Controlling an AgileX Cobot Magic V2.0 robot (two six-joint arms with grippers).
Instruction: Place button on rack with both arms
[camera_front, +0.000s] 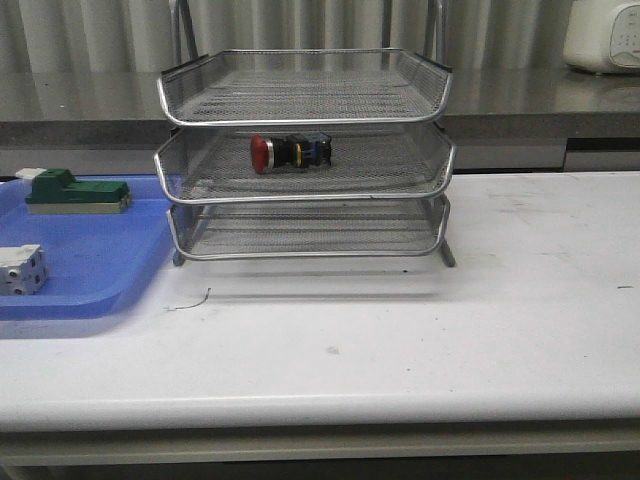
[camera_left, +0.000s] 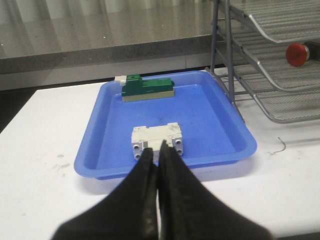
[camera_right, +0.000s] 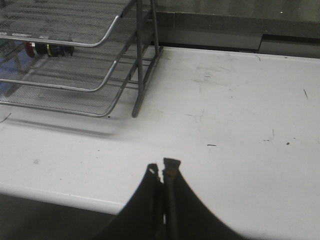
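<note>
The button (camera_front: 289, 152), with its red head to the left, lies on its side in the middle tray of the silver wire rack (camera_front: 305, 110). It also shows in the left wrist view (camera_left: 298, 53) and in the right wrist view (camera_right: 47, 49). No arm shows in the front view. My left gripper (camera_left: 158, 150) is shut and empty, near the front rim of the blue tray (camera_left: 90, 150). My right gripper (camera_right: 162, 170) is shut and empty over the bare table near its front edge, to the right of the rack (camera_right: 95, 80).
The flat blue tray (camera_front: 120, 280) stands left of the rack and holds a green block (camera_front: 75, 190) at the back and a white block (camera_front: 20, 268) at the front. A white appliance (camera_front: 603, 35) stands on the back counter at the right.
</note>
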